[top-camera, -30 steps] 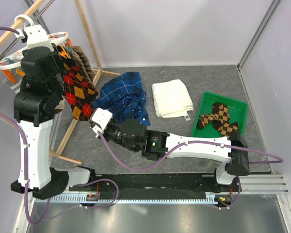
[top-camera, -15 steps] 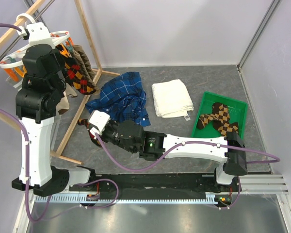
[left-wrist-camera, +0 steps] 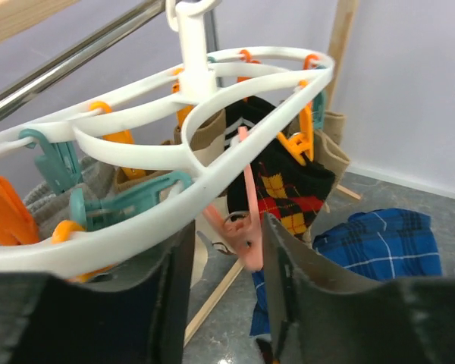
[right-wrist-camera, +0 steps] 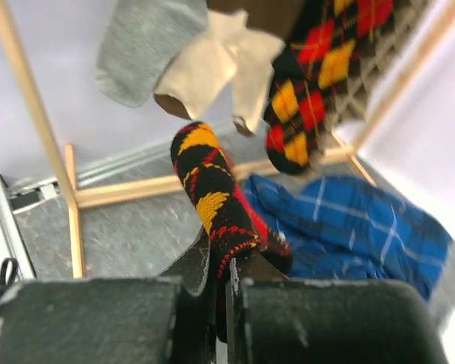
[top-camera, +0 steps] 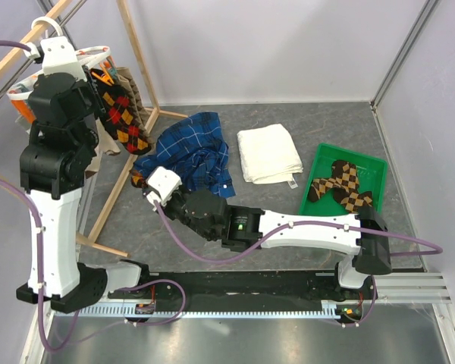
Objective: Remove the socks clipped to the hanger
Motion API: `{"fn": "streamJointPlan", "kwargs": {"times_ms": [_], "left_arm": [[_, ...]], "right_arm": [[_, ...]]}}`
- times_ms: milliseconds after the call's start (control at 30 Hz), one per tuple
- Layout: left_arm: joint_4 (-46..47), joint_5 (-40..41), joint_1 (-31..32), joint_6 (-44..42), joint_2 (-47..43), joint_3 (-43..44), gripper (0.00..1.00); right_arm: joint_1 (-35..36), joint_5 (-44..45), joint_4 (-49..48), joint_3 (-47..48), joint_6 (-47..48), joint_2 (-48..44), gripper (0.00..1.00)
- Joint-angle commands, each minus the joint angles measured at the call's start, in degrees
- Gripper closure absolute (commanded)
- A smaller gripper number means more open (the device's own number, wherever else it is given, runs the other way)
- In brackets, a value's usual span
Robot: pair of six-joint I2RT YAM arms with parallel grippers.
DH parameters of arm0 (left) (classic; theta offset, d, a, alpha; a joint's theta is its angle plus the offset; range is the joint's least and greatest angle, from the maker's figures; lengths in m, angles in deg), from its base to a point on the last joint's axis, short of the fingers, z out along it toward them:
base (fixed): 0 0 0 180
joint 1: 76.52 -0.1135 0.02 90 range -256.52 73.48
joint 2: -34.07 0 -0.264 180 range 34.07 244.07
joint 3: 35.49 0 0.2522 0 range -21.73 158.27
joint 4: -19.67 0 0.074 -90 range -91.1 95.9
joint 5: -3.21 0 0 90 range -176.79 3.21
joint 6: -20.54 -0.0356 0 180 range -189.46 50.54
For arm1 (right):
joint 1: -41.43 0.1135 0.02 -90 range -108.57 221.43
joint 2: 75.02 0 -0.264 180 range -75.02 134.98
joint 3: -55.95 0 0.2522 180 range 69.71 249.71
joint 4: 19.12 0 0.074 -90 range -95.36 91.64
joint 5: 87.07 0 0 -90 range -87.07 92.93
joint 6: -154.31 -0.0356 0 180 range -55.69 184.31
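Observation:
The white round hanger [left-wrist-camera: 136, 155] hangs from the rack at the far left [top-camera: 98, 53], with orange and teal clothespins. My left gripper [left-wrist-camera: 226, 227] is open just under its rim, a pink clothespin [left-wrist-camera: 243, 235] between the fingers, close to the right one. Socks are clipped to it: a black-red-yellow argyle sock [left-wrist-camera: 288, 189] [top-camera: 121, 114], a grey one [right-wrist-camera: 148, 38] and a beige one [right-wrist-camera: 212, 64]. My right gripper [right-wrist-camera: 226, 262] [top-camera: 140, 182] is low beside the rack, shut on a second argyle sock [right-wrist-camera: 208, 189], whose upper end stands free below the hanging ones.
A blue plaid shirt [top-camera: 189, 152] lies by the right gripper, and a folded white towel [top-camera: 269, 152] to its right. A green tray [top-camera: 368, 163] at the right holds brown checkered socks [top-camera: 340, 184]. Wooden rack poles [top-camera: 136, 53] frame the hanger.
The argyle sock that was stretched between hanger and right gripper has come off. The right gripper now holds it low, and the remaining argyle sock has swung back up. My left gripper closed, then reopened.

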Motion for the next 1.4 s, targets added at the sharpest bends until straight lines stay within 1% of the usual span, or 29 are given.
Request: {"fn": "streamJointPlan", "kwargs": {"times_ms": [0, 33, 67, 133, 167, 267, 333, 367, 467, 533, 567, 600, 667, 700, 767, 800, 867, 900, 933, 967, 1000, 1033, 1067, 1133, 1200, 1233, 1300, 1333, 1367], "left_arm": [[3.0, -9.6, -0.3, -0.8, -4.7, -1.4, 0.49], [3.4, -11.1, -0.3, -0.8, -6.5, -2.5, 0.47], [3.7, -12.7, -0.3, -0.8, -7.4, -2.9, 0.43], [4.4, -17.7, -0.3, 0.6, -9.6, -4.3, 0.39], [4.5, -19.4, -0.3, 0.6, -10.3, -4.7, 0.36], [5.2, -27.2, -0.3, 1.1, -13.2, -6.9, 0.32], [6.1, -29.9, -0.3, 1.4, -14.7, -9.3, 0.31], [6.5, -31.1, -0.3, 1.9, -16.5, -10.3, 0.3], [8.8, -40.9, -0.3, 4.3, -20.3, -15.4, 0.29], [10.7, -44.9, -0.3, 5.4, -22.0, -19.4, 0.27], [11.4, -48.4, -0.3, 6.6, -24.0, -20.8, 0.26], [12.4, -49.9, -0.3, 7.4, -24.8, -23.9, 0.26], [15.5, -54.5, -0.3, 9.5, -27.4, -27.0, 0.25], [16.5, -55.9, -0.3, 9.8, -28.0, -29.5, 0.25], [17.9, -58.1, -0.3, 10.5, -29.1, -31.3, 0.24], [18.4, -58.8, -0.2, 10.6, -30.1, -33.2, 0.24], [19.7, -59.5, 0.0, 10.9, -31.2, -35.0, 0.24], [20.1, -59.5, 0.0, 11.3, -32.4, -37.1, 0.24], [20.8, -59.6, 0.0, 11.6, -32.9, -38.4, 0.24], [21.3, -59.9, 0.0, 12.5, -33.5, -39.8, 0.24], [22.0, -60.2, 0.0, 12.4, -34.1, -42.4, 0.24], [22.3, -60.4, 0.0, 12.4, -34.9, -43.6, 0.24], [22.5, -60.4, 0.0, 12.5, -35.5, -44.9, 0.24], [23.4, -60.2, 0.1, 12.4, -36.7, -48.5, 0.24], [24.0, -59.6, 0.2, 12.8, -37.3, -51.7, 0.24], [24.1, -59.7, 0.1, 13.2, -37.4, -52.5, 0.24], [24.5, -60.1, 0.3, 13.6, -37.6, -54.8, 0.24], [24.6, -60.1, 0.3, 13.9, -37.6, -55.5, 0.24], [25.0, -60.1, 0.3, 13.9, -37.9, -56.9, 0.24]], "right_arm": [[-1.8, 5.6, 4.6, -2.8, -6.0, -6.6, 1.0], [-3.0, 5.8, 5.3, -3.7, -8.2, -7.6, 1.0], [-3.8, 6.1, 7.3, -5.3, -9.2, -9.4, 1.0], [-6.1, 6.6, 9.7, -6.6, -10.9, -11.3, 1.0], [-6.9, 7.2, 12.9, -7.3, -12.7, -13.2, 1.0], [-10.5, 9.1, 19.8, -7.6, -14.7, -16.8, 0.99], [-13.4, 11.4, 23.6, -7.4, -15.0, -18.7, 0.99], [-14.3, 12.5, 27.8, -6.7, -14.9, -20.3, 0.99], [-19.2, 18.9, 36.3, -4.5, -16.0, -23.4, 0.98], [-24.2, 21.2, 41.6, -2.7, -16.5, -25.1, 0.98], [-25.9, 21.7, 43.2, -2.1, -16.8, -25.6, 0.98], [-30.3, 21.3, 44.2, -1.7, -16.8, -26.0, 0.98], [-34.5, 20.4, 45.3, -1.4, -16.3, -27.2, 0.98], [-38.7, 19.8, 45.5, -1.4, -15.7, -27.3, 0.98], [-42.7, 19.5, 46.7, -1.5, -15.3, -26.3, 0.97], [-46.5, 19.3, 47.2, -1.8, -15.4, -26.0, 0.98], [-50.3, 17.5, 47.8, -3.6, -16.4, -25.1, 0.98], [-54.4, 16.5, 47.8, -4.4, -16.9, -24.8, 0.97], [-56.5, 15.1, 47.2, -6.9, -18.2, -24.5, 0.97], [-58.4, 14.6, 46.5, -8.6, -18.7, -24.4, 0.93], [-62.4, 14.0, 45.3, -10.6, -19.0, -24.2, 0.91], [-64.4, 13.5, 42.4, -15.0, -19.5, -23.8, 0.89], [-67.8, 11.8, 40.9, -17.0, -20.5, -23.6, 0.89], [-69.4, 10.9, 38.0, -21.5, -22.2, -22.5, 0.89], [-70.0, 11.8, 37.7, -22.6, -25.2, -21.7, 0.8], [-70.1, 11.8, 37.7, -22.8, -26.1, -21.2, 0.7], [-70.1, 12.2, 37.8, -22.4, -27.4, -21.3, 0.61], [-70.1, 12.3, 37.9, -21.5, -27.7, -21.5, 0.54], [-70.1, 11.9, 38.2, -21.1, -28.1, -21.6, 0.51]]}}
